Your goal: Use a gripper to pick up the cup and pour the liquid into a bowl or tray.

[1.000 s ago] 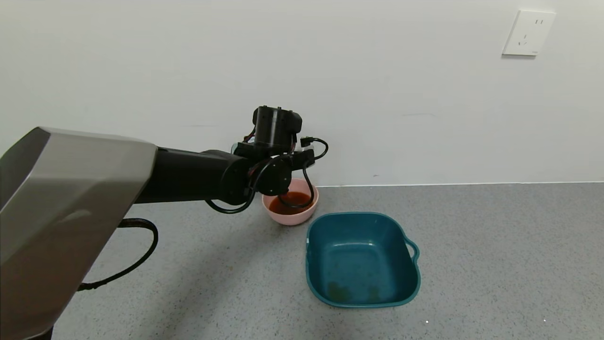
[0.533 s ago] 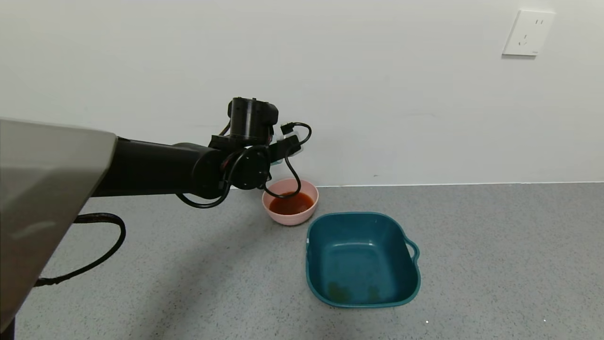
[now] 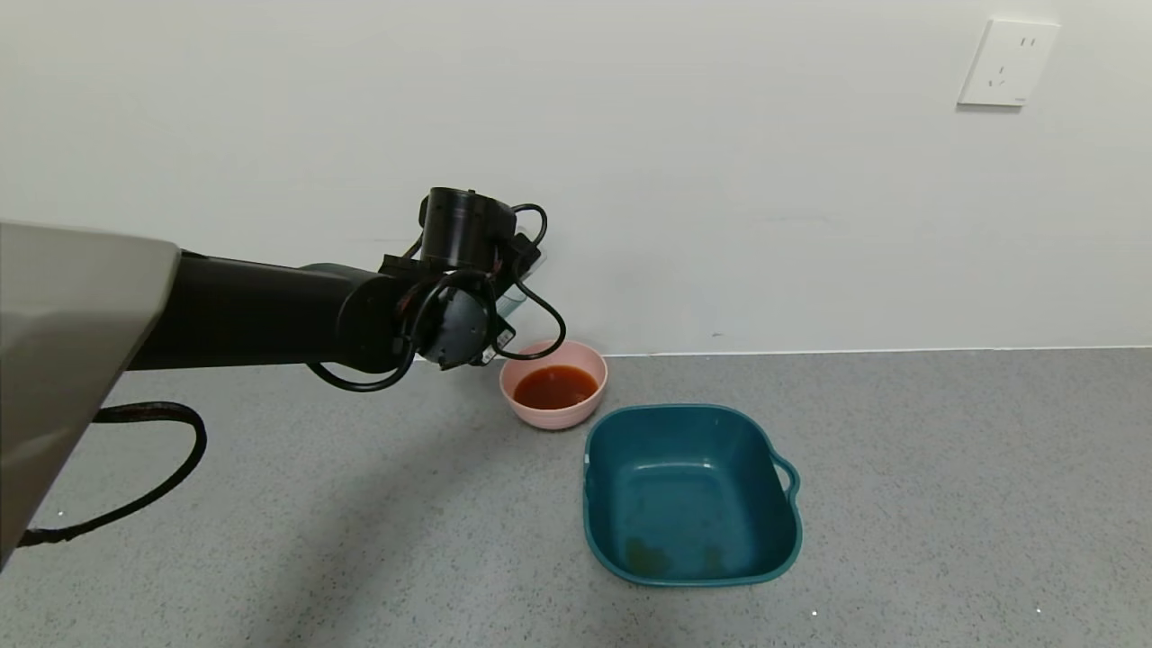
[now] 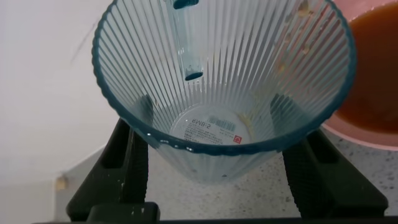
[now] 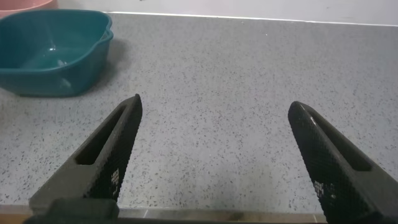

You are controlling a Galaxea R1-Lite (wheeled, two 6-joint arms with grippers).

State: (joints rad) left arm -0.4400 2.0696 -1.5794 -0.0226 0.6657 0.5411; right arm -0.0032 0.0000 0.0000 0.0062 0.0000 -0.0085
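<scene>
We've swung our left claw [image 4: 214,155] back off the pink bowl [image 3: 553,412] — it grips the emptied cup [image 4: 224,81]; the liquid [image 3: 555,386] sits in the bowl — pour done. Our right claw [image 5: 217,162] hangs wide over the counter [image 5: 217,81].

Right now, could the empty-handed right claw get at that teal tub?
Probably yes. The right claw is open and holds nothing, and only bare counter lies between it and the teal tub; whether the arm stretches that far is unclear.
</scene>
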